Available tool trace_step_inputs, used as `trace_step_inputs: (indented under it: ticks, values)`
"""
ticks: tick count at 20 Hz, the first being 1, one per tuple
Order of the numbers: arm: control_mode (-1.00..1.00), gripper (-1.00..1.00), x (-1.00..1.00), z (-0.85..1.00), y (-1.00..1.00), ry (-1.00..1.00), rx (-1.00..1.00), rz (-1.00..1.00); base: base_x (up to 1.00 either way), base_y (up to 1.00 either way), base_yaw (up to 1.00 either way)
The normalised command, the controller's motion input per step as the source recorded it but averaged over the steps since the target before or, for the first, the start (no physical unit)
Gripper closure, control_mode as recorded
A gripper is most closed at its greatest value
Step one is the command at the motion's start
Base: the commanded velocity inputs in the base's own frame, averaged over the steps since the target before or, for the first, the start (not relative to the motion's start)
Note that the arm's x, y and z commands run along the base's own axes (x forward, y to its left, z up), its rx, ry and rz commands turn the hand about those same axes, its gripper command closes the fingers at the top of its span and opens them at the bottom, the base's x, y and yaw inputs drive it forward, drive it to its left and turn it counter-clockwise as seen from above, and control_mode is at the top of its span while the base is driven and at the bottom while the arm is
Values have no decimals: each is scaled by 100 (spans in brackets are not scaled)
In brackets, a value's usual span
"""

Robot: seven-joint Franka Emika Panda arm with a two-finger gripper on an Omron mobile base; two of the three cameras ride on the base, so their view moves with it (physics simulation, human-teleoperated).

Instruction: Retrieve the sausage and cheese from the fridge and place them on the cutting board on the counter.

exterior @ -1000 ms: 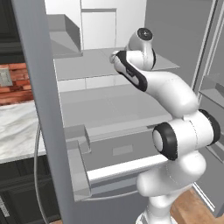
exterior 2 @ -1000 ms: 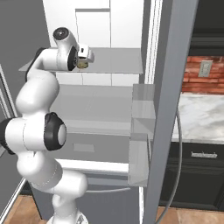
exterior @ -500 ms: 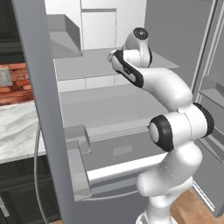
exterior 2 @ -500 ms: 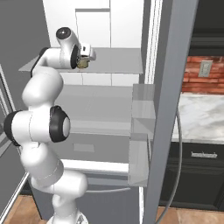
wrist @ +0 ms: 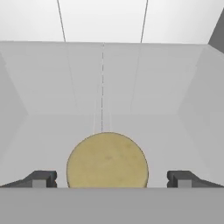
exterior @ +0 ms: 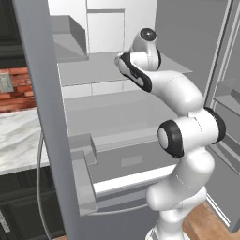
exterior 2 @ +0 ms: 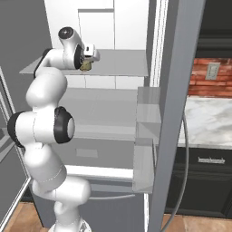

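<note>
Pale yellow-tan and round, one cheese point(wrist: 107, 160) lies low in the hand view on a grey shelf point(wrist: 52, 135), between the two dark finger tips point(wrist: 40, 179); one tip stands to its left and one to its right, each well clear of its edge, so the gripper point(wrist: 112, 179) is spread wide and has hold of nothing; behind the cheese a white back wall point(wrist: 105, 19) carries two thin dark seams.

In the left base view, from the left: one patch of red brick wall point(exterior: 18, 89) above one strip of veined marble counter point(exterior: 18, 140); next one grey open door of the fridge point(exterior: 47, 112) with one thin curved handle point(exterior: 40, 187) and two stacked grey bins on its inner side; then the white interior with grey shelves; then the white arm, its hand reaching over the upper shelf point(exterior: 89, 68); at far right a second open door point(exterior: 229, 117) with its own bins.

In the right base view, from the left: one open grey door point(exterior 2: 11, 149); the arm rising with its gripper point(exterior 2: 85, 66) at the upper shelf point(exterior 2: 118, 63), a small tan bit of the cheese point(exterior 2: 84, 66) showing right at the fingers; then two clear door bins point(exterior 2: 147, 136) on the other door point(exterior 2: 174, 99), one curved handle point(exterior 2: 183, 181), and at the right the counter point(exterior 2: 210, 122) over black cabinets point(exterior 2: 208, 181), backed by brick point(exterior 2: 213, 79).
</note>
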Motion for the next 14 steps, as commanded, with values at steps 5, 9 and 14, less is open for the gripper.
trace_step_inputs:
  ticks: [5,9,14]
  values:
    - [-100,-100,0,-9,0,1,-1,0,0,0,0]
    - [-100,-100,0,-21,0,0,0,0,0,0,0]
    - [-100,-100,0,-16,0,1,0,0,0,0,0]
